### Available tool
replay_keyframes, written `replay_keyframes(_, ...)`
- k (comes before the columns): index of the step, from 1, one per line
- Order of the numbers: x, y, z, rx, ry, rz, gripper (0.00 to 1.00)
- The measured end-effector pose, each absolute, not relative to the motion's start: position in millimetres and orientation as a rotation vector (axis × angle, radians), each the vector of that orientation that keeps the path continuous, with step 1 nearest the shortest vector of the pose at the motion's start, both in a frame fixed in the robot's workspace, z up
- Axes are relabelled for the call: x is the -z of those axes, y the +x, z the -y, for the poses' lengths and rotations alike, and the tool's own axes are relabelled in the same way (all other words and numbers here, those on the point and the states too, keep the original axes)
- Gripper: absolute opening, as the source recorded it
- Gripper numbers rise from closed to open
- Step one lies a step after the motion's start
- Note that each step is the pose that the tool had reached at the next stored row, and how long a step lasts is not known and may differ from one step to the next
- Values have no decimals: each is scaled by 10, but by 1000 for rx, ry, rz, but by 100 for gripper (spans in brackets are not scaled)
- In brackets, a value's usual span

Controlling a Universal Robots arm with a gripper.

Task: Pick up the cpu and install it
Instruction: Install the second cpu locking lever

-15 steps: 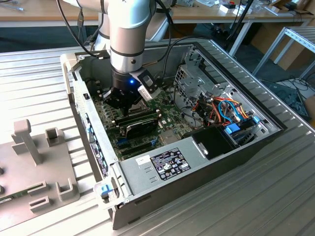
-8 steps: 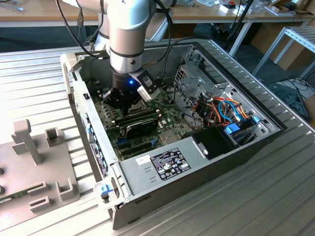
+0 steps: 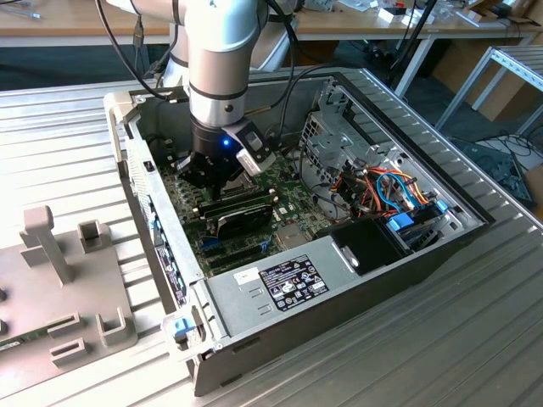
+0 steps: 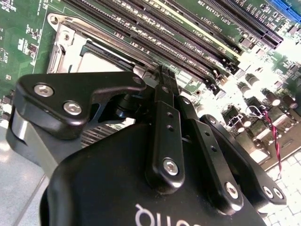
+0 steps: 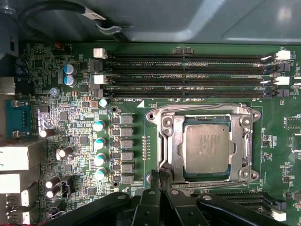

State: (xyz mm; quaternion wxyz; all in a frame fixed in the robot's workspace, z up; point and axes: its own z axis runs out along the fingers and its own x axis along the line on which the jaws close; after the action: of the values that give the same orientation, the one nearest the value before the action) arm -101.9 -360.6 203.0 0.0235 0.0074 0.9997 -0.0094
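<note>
cpu (image 5: 207,149) seated in socket, tool (image 5: 162,175) closed

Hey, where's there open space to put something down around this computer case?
The ribbed metal table is bare beyond the open case and again in front of it. Inside is crowded: the gripper hangs by the cpu, with memory slots alongside.

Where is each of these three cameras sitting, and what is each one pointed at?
Exterior view: off the arm, above the open grey computer case, looking down; the grey arm enters from above, black gripper inside the case.
First wrist view: on the wrist, facing the green motherboard; the small square silver-grey cpu sits within the silver socket frame.
Second wrist view: on the wrist, looking past the gripper's black linkages.
Both wrist views share gripper, motherboard and socket frame.
</note>
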Motion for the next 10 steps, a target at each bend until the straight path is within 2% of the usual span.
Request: replay_keyframes(10, -2030, -1019, 3631, 29, 23, -3094, 11)
